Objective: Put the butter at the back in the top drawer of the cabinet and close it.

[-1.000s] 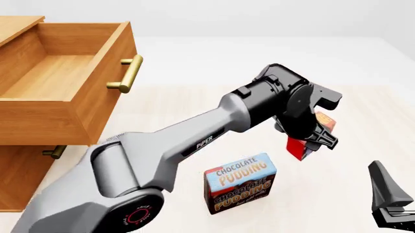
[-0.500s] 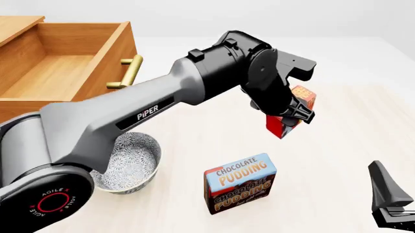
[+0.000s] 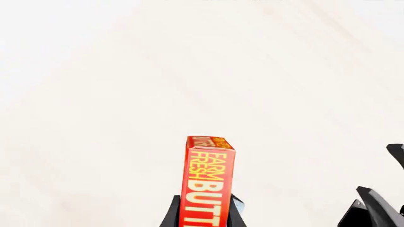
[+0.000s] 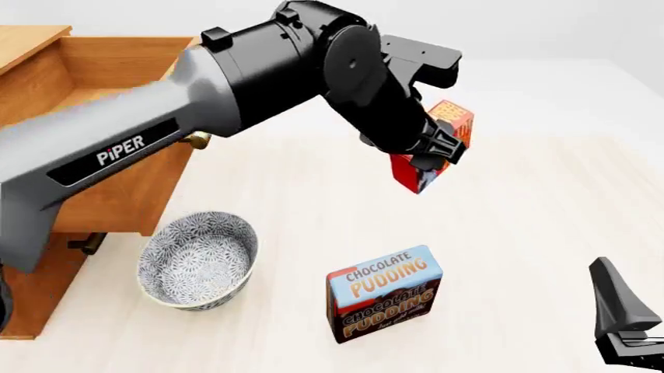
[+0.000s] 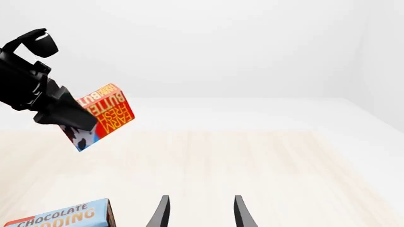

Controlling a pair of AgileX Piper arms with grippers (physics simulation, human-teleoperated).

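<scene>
Risk first: butter [image 4: 434,148] hangs tilted in my left fingers [image 4: 441,152], pinched around its middle, high above the desk [image 4: 518,225]; a quick swing could twist it loose, and I think it'd drop near the pudding [image 4: 384,294] or bowl [image 4: 197,260]; it could also clip the drawer [image 4: 114,116] front wall going in; left arm stretches out from the cabinet [image 4: 31,287] side, wrist bent down; right fingers [image 5: 198,213] low, parted, holding nothing.
</scene>
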